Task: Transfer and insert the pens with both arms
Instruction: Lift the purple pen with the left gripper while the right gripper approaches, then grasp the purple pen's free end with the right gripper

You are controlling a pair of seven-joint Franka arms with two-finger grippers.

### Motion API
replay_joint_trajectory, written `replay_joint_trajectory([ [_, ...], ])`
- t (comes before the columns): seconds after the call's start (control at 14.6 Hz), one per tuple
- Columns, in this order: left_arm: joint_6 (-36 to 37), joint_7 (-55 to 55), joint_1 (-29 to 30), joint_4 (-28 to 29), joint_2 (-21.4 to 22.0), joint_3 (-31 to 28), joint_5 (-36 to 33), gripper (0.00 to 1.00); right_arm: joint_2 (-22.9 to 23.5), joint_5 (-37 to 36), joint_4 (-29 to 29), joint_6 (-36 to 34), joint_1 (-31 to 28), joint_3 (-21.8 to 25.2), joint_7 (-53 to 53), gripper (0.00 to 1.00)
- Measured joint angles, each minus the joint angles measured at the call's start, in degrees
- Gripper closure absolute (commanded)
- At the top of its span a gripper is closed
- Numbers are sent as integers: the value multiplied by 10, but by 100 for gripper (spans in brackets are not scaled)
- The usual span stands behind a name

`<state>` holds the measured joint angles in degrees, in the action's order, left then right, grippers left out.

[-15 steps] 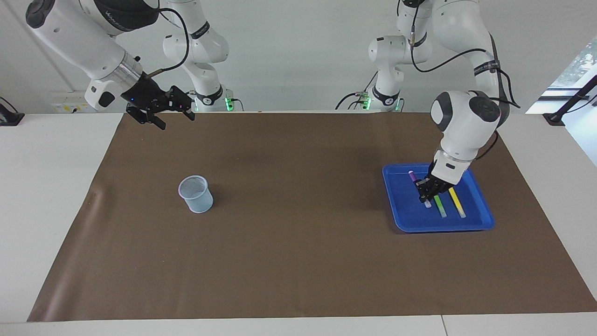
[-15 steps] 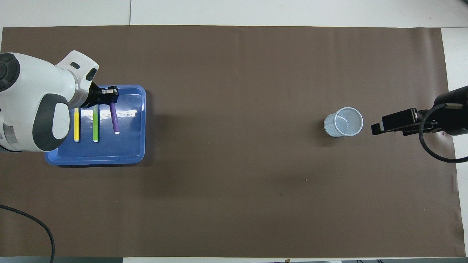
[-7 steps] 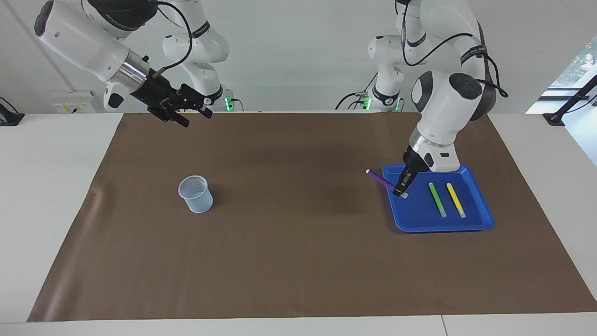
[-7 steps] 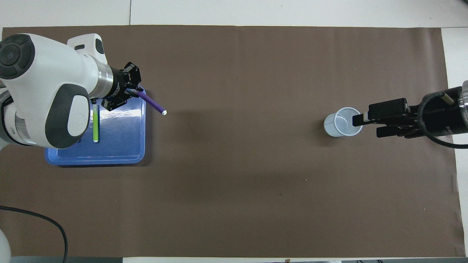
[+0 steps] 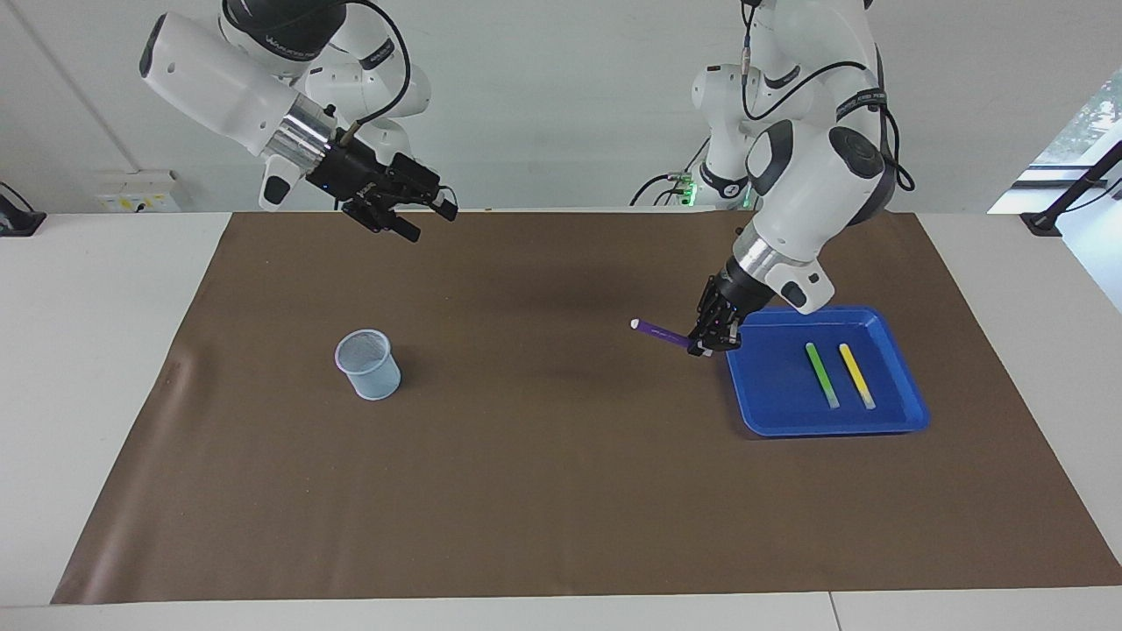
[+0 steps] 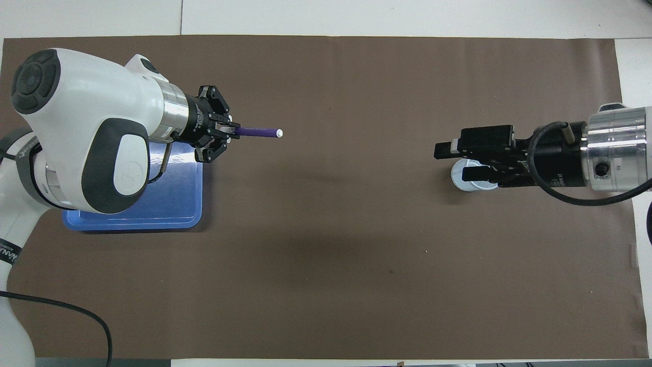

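L gripper [image 5: 712,337] raised, jaws clamped, wrist pointing toward R arm's end; R gripper [image 5: 412,213] raised w/ jaws apart, pointing back.

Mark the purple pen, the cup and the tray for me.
purple pen [image 5: 659,332], facing view, middle of its barrel
cup [image 5: 369,365], facing view, its side wall
tray [image 5: 776,390], facing view, bare floor beside the green pen
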<state>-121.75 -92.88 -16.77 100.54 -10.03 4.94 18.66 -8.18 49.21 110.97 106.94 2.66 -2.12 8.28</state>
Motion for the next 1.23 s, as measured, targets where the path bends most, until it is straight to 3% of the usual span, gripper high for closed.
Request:
replay_joint_trajectory([
  [0.34, 0, -74, -50, -4, 8, 7, 13, 100, -7, 57, 49, 57, 8, -8, -70, 0],
  [0.75, -13, -131, -81, -6, 26, 18, 15, 100, 43, 97, 63, 205, 102, -19, -80, 1],
  [1.23, -18, -152, -102, -6, 35, 21, 15, 100, 54, 109, 55, 258, 141, -19, -57, 9],
])
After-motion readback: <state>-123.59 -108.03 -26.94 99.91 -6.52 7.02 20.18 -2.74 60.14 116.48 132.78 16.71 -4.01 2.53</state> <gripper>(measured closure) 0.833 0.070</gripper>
